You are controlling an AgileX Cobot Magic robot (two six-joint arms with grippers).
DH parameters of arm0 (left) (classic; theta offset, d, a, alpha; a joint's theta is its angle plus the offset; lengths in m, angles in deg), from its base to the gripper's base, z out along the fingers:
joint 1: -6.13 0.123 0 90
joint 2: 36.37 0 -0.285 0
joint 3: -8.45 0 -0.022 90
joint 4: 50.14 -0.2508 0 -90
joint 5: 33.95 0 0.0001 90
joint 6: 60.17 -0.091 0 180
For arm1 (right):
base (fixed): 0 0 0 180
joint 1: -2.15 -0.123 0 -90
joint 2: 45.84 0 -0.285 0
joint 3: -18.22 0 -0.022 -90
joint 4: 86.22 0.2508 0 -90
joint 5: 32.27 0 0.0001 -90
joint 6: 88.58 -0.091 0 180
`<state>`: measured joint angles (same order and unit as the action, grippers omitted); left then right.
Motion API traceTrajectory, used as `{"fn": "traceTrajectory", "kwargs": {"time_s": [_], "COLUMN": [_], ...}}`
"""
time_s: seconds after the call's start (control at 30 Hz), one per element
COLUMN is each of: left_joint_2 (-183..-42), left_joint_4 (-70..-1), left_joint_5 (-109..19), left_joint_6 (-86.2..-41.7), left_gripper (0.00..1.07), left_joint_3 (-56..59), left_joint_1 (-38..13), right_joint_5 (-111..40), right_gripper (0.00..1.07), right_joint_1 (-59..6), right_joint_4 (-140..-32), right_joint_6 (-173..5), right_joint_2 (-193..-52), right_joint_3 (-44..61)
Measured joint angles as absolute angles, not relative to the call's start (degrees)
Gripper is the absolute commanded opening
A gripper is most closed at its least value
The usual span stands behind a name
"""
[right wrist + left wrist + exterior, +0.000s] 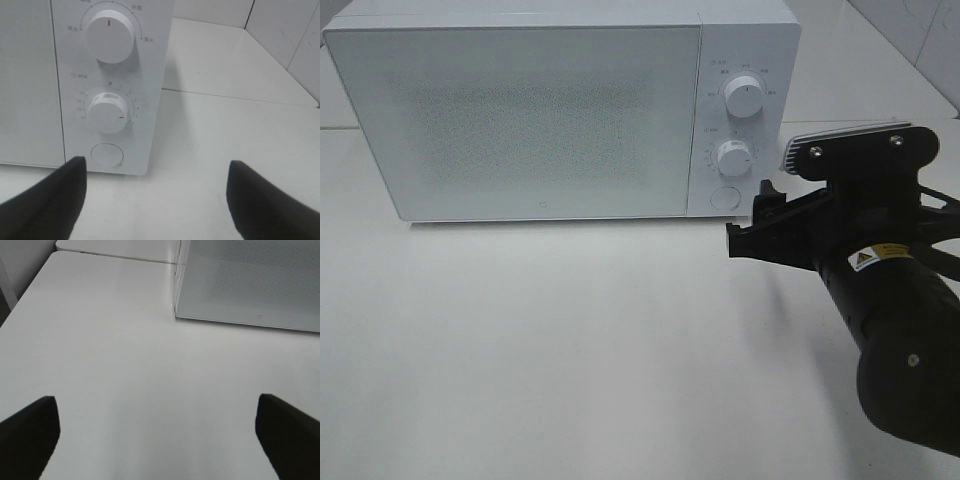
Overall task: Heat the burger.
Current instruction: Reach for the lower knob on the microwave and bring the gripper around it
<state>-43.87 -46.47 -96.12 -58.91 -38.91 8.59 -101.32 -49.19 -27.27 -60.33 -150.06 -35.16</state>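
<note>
The burger is out of view in every frame. The white microwave stands at the back of the table with its door shut; it also shows in the left wrist view. My right gripper is open and empty, just in front of the microwave's control panel. In the right wrist view the gripper faces the lower knob and the round door button, apart from both. My left gripper is open and empty over bare table, left of the microwave's front.
The panel has an upper knob, a lower knob and a round button. The white table stretches in front of the microwave. A tiled wall stands behind at the right.
</note>
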Motion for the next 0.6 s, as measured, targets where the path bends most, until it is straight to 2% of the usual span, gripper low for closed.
{"fn": "traceTrajectory", "kwargs": {"time_s": [0.6], "left_joint_2": [-43.9], "left_joint_4": [-46.5], "left_joint_5": [-96.1], "left_joint_6": [-58.9], "left_gripper": [1.01], "left_joint_3": [-38.9], "left_joint_1": [8.6], "right_joint_5": [-101.4], "right_gripper": [0.73], "right_joint_1": [-49.4], "right_joint_4": [-27.6], "right_joint_6": [-65.0], "right_joint_2": [-153.2], "right_joint_3": [-31.7]}}
